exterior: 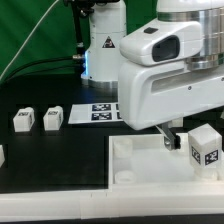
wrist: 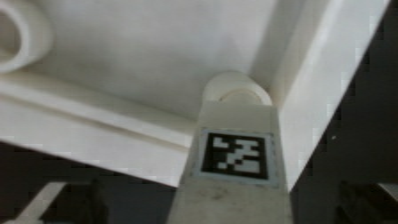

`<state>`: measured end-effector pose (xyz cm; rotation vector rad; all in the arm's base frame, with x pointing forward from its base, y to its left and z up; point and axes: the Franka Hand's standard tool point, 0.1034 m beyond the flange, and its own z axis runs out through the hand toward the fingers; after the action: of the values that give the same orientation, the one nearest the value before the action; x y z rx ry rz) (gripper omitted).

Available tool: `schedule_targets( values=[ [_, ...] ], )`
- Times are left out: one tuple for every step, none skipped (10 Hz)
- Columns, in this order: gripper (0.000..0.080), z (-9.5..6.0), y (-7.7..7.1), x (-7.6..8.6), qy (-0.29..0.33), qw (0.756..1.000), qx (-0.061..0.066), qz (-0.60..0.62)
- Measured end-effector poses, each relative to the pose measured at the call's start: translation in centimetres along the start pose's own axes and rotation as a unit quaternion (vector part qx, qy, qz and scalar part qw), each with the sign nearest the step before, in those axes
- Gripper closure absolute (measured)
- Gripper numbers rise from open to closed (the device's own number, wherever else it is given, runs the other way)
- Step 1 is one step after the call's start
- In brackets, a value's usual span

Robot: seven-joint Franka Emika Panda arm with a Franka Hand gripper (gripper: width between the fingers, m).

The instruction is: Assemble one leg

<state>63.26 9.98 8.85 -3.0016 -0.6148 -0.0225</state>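
Note:
A white leg (exterior: 205, 148) with a black-and-white tag stands tilted on the large white tray-like piece (exterior: 130, 160), at the exterior view's right. My gripper (exterior: 186, 140) is low around it, with one dark finger (exterior: 172, 137) showing just left of the leg. In the wrist view the leg (wrist: 235, 150) runs between my fingers, its rounded tip near the tray's raised inner corner (wrist: 285, 60). The gripper (wrist: 205, 208) is open. Its fingers (wrist: 45, 205) sit at both sides with dark gaps to the leg.
Two more legs (exterior: 23, 121) (exterior: 53, 118) lie on the black table at the exterior view's left, and another shows at the left edge (exterior: 1, 155). The marker board (exterior: 95, 113) lies to the right of them. The arm's white body (exterior: 170, 75) fills the upper right.

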Motion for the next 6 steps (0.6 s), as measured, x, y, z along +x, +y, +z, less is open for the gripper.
schedule_targets(
  values=[
    [0.015, -0.18, 0.0, 0.21, 0.001, 1.0, 0.0, 0.013],
    [0.015, -0.38, 0.04, 0.52, 0.0, 1.0, 0.001, 0.013],
    [0.015, -0.38, 0.11, 0.8, 0.002, 1.0, 0.0, 0.012],
    [0.015, -0.19, 0.17, 0.95, 0.002, 1.0, 0.0, 0.013],
    [0.015, 0.05, 0.13, 0.95, 0.0, 1.0, 0.001, 0.016],
    [0.015, 0.08, 0.08, 0.95, 0.0, 1.0, 0.001, 0.019]
  ],
)
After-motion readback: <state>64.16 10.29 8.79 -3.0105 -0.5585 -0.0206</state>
